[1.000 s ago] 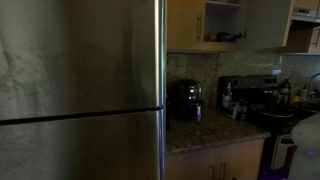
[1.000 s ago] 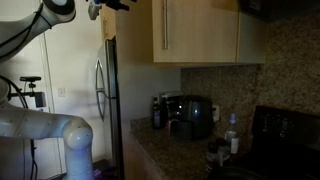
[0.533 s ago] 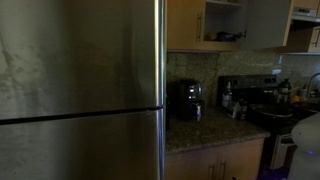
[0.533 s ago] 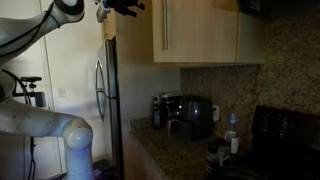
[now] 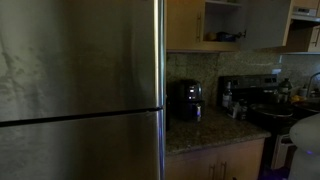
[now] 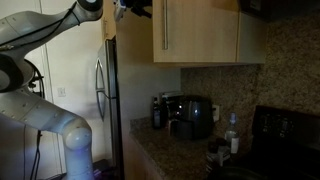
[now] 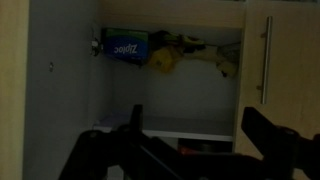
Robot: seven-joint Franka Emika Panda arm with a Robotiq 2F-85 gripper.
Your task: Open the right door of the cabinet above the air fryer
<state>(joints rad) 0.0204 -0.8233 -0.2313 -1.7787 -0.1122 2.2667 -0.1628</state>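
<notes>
A dim kitchen. A speckled stone bench (image 5: 215, 135) runs along a tiled wall, with one big steel fridge (image 5: 80, 90) at its 9 o'clock end and one black stove (image 6: 285, 130) at the other end.

One honey-brown cabinet (image 5: 182, 25) hangs above the bench and has two doors. The left one is shut. The right door (image 5: 265, 25) stands swung out, its paler inner face showing at 3 o'clock of the opening. One air fryer (image 5: 187, 100) sits on the bench at 6 o'clock from the cabinet. One black-and-silver machine (image 5: 230, 95) stands at 9 o'clock of the air fryer, among bottles too dark to count.

The white arm (image 6: 45, 125) rises from the 9 o'clock side in an exterior view. The hand (image 7: 192, 125) is up at the top of that view, at 9 o'clock of the cabinet's wooden face, just beside its one bar handle (image 6: 165, 25). Whether it touches cannot be told.

In the wrist view two fingers (image 7: 135, 120) are spread wide with nothing between them. Beyond them lies the pale interior with one shelf (image 7: 170, 125). One blue box (image 7: 125, 47) is at 11 o'clock, and one yellow bag (image 7: 165, 60) is just beside it.
</notes>
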